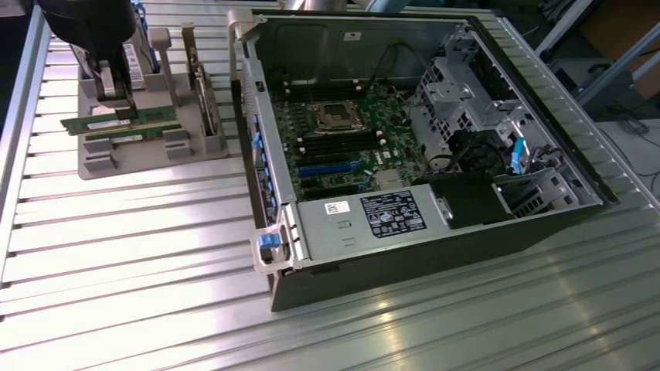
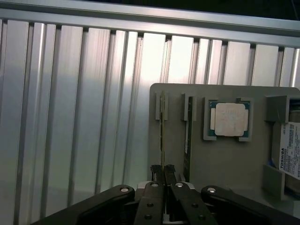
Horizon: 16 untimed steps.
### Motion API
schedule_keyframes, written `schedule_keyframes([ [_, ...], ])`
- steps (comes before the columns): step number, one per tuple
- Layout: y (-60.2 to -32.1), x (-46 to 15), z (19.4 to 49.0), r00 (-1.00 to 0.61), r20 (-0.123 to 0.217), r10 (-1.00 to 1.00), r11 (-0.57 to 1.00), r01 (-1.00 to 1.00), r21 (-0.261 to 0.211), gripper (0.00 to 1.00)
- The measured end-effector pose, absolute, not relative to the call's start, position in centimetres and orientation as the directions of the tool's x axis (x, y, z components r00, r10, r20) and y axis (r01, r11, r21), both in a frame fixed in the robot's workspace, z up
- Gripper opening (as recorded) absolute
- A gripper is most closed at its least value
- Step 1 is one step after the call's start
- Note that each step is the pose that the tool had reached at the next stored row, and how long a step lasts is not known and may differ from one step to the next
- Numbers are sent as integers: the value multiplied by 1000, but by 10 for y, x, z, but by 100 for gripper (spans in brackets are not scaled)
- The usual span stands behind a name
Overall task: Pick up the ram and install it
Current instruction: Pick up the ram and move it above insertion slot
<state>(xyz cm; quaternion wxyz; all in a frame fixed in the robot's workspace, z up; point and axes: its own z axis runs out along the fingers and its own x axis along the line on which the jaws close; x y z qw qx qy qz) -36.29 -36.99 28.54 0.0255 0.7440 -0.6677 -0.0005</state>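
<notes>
The gripper (image 1: 122, 114) hangs in the upper left of the exterior view, over a grey holder (image 1: 154, 164) that sits on the ribbed aluminium table (image 1: 134, 263). Its jaws are drawn together on the ram (image 1: 88, 124), pinching the thin green board near the middle of its upper edge. The ram stands on edge, with its long axis running across the frame from left to right. Its left end reaches just past the holder's left side.

In the wrist view the ram (image 2: 162, 126) points straight away from the gripper (image 2: 162, 169) and is seen as a narrow strip. Its twin stick (image 2: 187, 136) lies parallel just beside it, between it and the square CPU chip (image 2: 229, 119). The open computer case (image 1: 536, 224) lies well apart, at centre right, with its motherboard (image 1: 345, 147) exposed
</notes>
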Motion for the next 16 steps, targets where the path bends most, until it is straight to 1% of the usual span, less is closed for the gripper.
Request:
schedule_keyframes([
  [16, -370, -363, 296, 108, 33, -994, -107, -993, 39, 12],
])
